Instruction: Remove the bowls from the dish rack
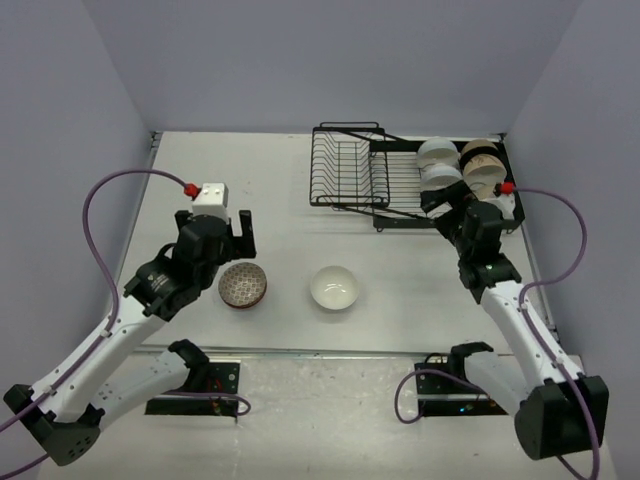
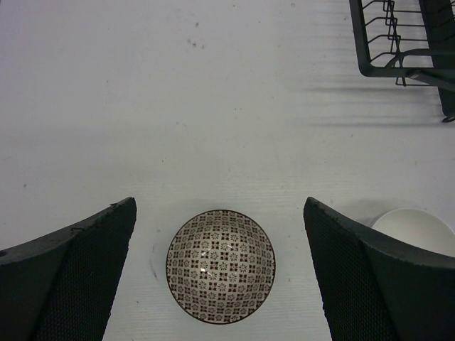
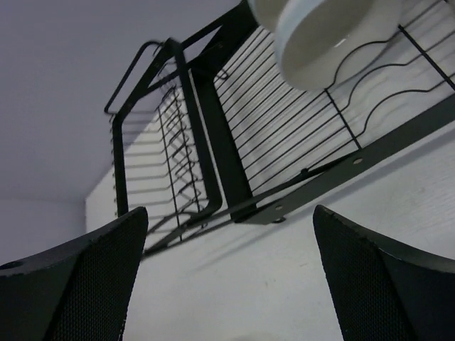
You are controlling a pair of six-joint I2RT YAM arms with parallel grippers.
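White worktop (image 1: 400, 270) is carrying two unloaded bowls (image 1: 334, 287); remaining bowls (image 1: 440, 160) are sitting in the dish rack (image 1: 350, 170) (right end). Both jaws are gaping empty; a careless right reach is risking snagging wire or toppling neighbours

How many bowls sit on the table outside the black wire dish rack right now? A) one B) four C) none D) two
D: a brown patterned ceramic bowl and a plain white ceramic bowl sit side by side, apart from the black wire dish rack.
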